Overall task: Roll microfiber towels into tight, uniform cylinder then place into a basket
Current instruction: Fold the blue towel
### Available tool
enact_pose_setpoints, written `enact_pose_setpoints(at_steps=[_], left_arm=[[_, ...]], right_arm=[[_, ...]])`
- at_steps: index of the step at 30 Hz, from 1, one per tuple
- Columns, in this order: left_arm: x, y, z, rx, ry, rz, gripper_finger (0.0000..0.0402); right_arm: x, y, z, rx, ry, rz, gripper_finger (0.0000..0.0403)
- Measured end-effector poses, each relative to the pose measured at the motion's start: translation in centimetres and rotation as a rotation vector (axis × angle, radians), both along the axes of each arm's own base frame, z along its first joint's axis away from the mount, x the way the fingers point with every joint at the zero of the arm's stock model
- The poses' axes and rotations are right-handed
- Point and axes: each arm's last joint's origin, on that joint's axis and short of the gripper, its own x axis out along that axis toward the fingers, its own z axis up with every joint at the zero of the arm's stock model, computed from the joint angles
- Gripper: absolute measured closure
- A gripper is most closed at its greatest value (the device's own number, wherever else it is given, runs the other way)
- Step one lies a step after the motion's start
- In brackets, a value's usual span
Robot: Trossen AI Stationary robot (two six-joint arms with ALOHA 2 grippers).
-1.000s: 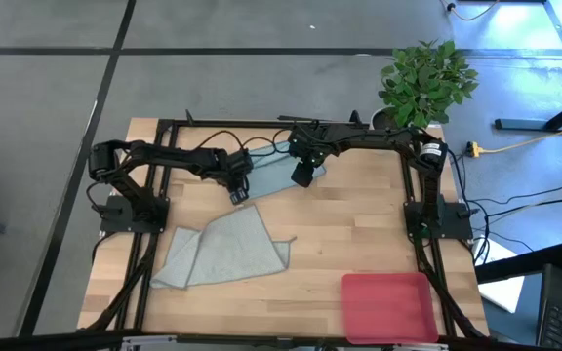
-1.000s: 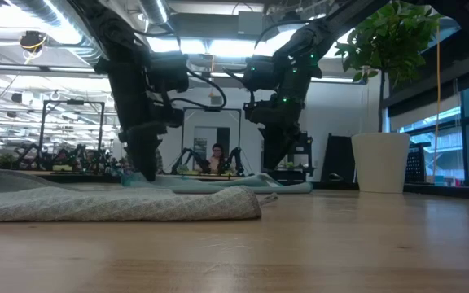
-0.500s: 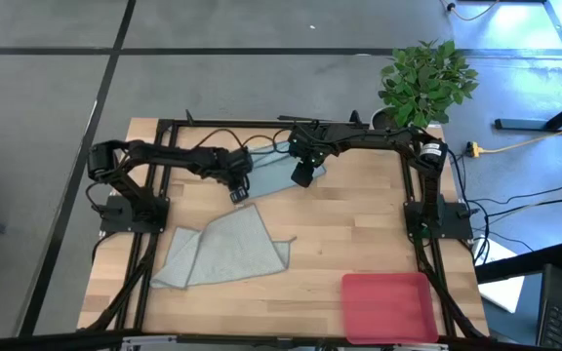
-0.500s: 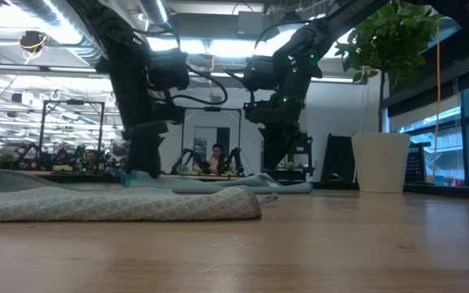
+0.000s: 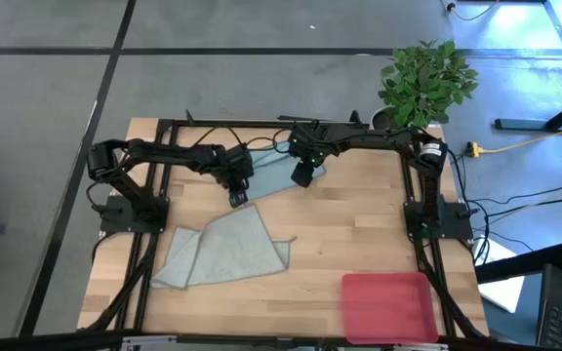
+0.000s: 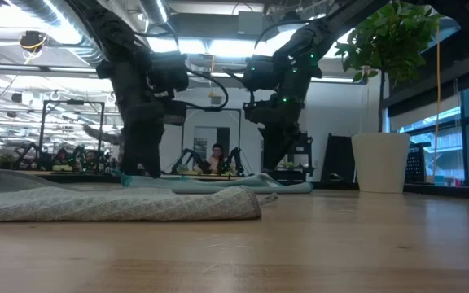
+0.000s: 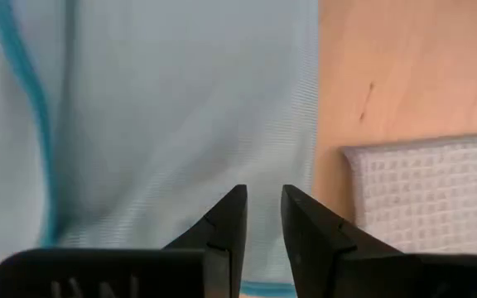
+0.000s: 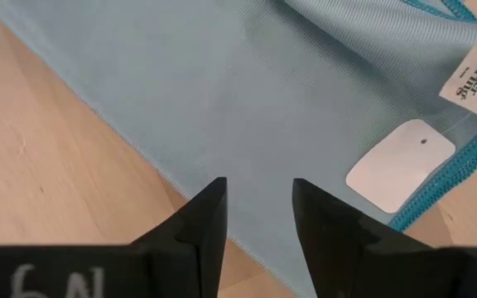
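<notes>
As both grippers hover | teal towel (image 8: pixel 247 108) beneath parted fingers (image 8: pixel 201 219)

A pale wooden butcher-block table (image 5: pixel 340 229) carries everything. Toward twelve o'clock on its top lies the smaller teal-blue towel (image 5: pixel 273 175), partly folded over. Around eight o'clock sits the larger grey-green towel (image 5: pixel 224 252), loosely folded. The pink basket (image 5: pixel 388 307) rests at five o'clock, well apart from both.
</notes>
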Motion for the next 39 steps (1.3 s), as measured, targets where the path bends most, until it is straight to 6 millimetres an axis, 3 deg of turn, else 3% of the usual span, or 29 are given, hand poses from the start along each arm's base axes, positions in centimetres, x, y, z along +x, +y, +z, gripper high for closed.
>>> enact_pose_setpoints(at_steps=[5,16,23,39], left_arm=[[0.2,1.1,0.5,0.179,-0.014,0.074,0.0332],[0.5,3.0,-1.7,0.209,0.023,0.112,0.0332],[0.5,3.5,-1.5,0.3,0.035,0.142,0.0332],[-1.1,6.7,-1.2,0.444,0.095,0.258,0.0332]], right_arm=[[0.1,0.0,0.0,-0.004,-0.007,0.0,0.0264],[0.2,-0.1,0.1,-0.009,-0.021,0.001,0.0264],[0.2,-0.1,0.1,-0.009,-0.02,0.0,0.0264],[0.2,-0.1,0.1,-0.009,-0.022,-0.001,0.0264]])
